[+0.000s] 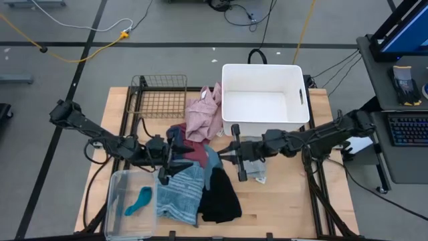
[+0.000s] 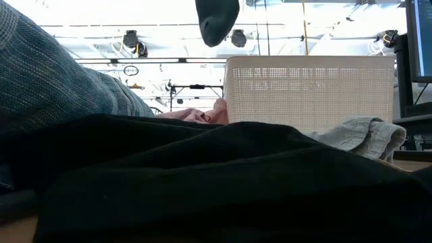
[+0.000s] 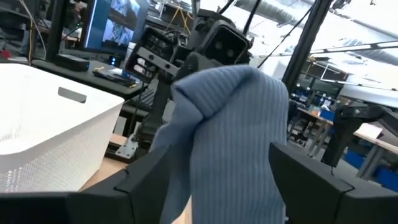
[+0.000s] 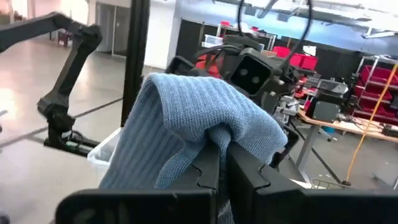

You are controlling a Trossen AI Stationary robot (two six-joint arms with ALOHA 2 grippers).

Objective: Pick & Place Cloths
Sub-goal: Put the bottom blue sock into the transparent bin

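Observation:
A light blue ribbed cloth hangs in the air over the middle of the table, above the cloth pile. My right gripper comes in from the table's right and is shut on it. My left gripper faces it from the left, open, with its fingertips short of the same cloth. In the high view only my right gripper is at the blue cloth. A dark cloth end hangs into the top of the low view. My right gripper pinches a bunched fold of the blue ribbed cloth between its two shut fingers. The fingers lie about level and come from the table's right. The cloth bulges above the fingers and drapes down beside them, slack, clear of the pile below.
The pile holds a pink cloth, a maroon one, a blue-striped one, a black one and a grey one. A white basket stands at the far middle, a wire basket beside it. A clear bin with a teal cloth sits near left.

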